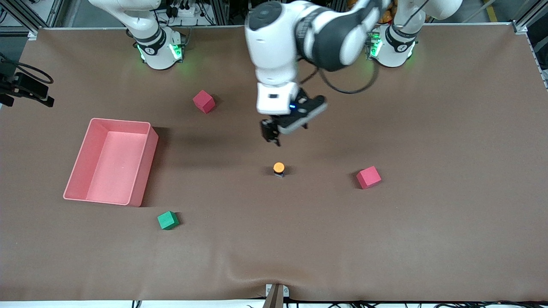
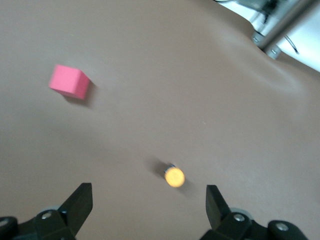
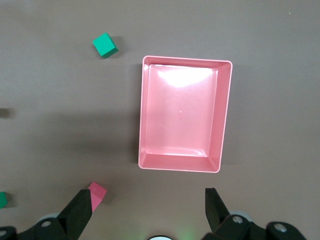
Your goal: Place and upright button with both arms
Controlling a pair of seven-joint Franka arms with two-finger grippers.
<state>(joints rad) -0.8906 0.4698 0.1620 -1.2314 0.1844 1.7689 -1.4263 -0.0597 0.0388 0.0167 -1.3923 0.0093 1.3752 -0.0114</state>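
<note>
button [image 1: 278, 168] upright on table; left gripper [image 1: 271, 134] open above.

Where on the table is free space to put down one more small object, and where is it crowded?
Bare cloth lies between the green cube and the table's camera-side edge, and toward the left arm's end past the red cube. It is tighter around the button, under the open left gripper, and beside the pink tray.

Right gripper [image 3: 146, 206] out of front view's frame. Left arm [image 1: 317, 38] motion-blurred, cut by top edge. Button [image 2: 174, 177] body hidden under blurred cap. Red cube [image 3: 95, 194] half-covered by finger.
</note>
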